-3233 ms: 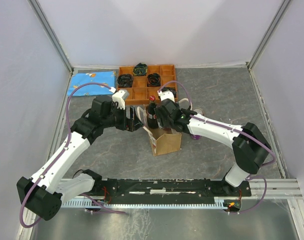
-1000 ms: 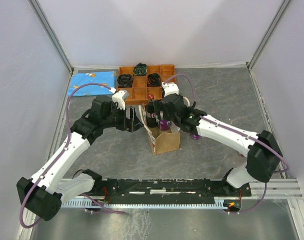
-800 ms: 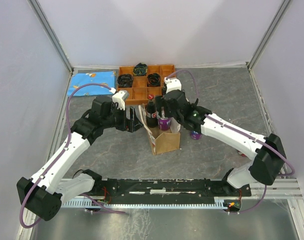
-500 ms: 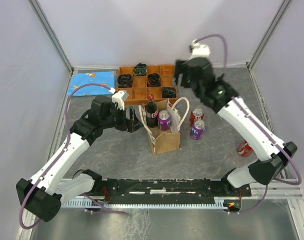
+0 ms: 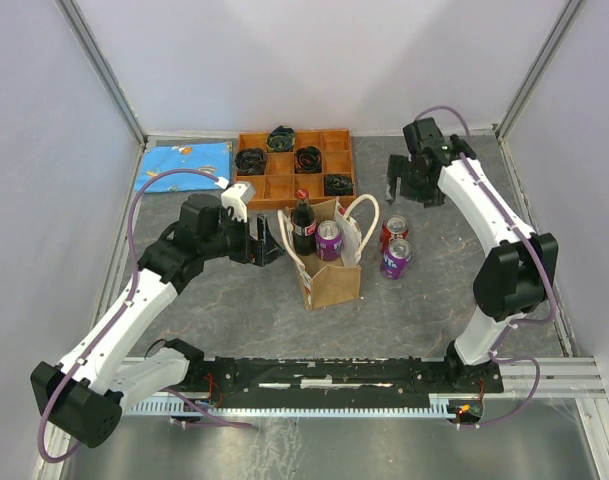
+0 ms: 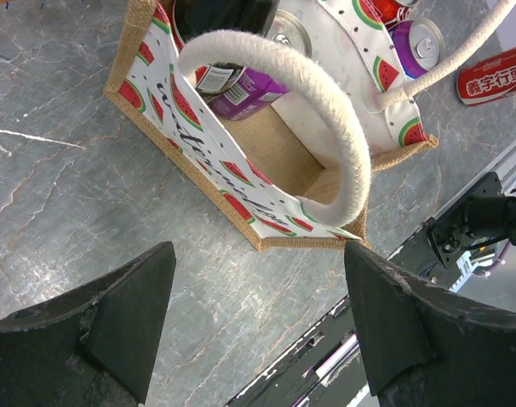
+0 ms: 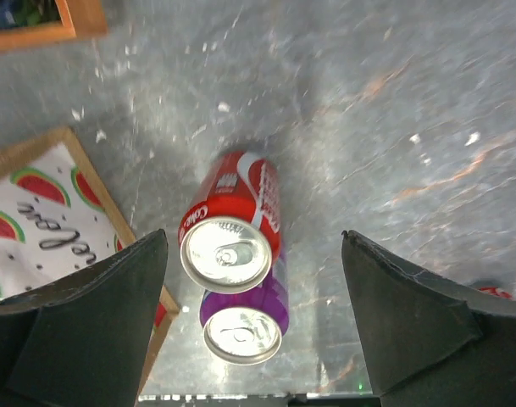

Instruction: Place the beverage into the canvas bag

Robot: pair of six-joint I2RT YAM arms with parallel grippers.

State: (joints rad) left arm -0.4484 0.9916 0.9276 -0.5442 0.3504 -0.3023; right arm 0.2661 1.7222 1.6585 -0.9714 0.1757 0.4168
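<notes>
The tan canvas bag [image 5: 332, 280] stands upright mid-table with white loop handles [image 6: 330, 119]. Inside it are a dark cola bottle [image 5: 303, 222] and a purple can [image 5: 329, 240]. Just right of the bag stand a red cola can [image 5: 393, 232] and another purple can [image 5: 395, 258]. My right gripper [image 5: 404, 190] hangs open above that red can [image 7: 232, 229], which sits between the fingers from above, untouched; the purple can [image 7: 245, 326] lies just below it. My left gripper [image 5: 271, 243] is open at the bag's left side, its fingers [image 6: 113, 314] short of the bag's rim [image 6: 266, 237].
A wooden compartment tray [image 5: 252, 195] with black cable coils sits behind the bag, and a blue patterned cloth [image 5: 184, 165] lies at the back left. A red can [image 6: 495, 75] lies on its side to the right of the bag. The black rail [image 5: 334, 375] runs along the near edge.
My right gripper let go of the purple can inside the bag, rose and swung to the back right, and now hovers open over the red can. The left arm has barely moved.
</notes>
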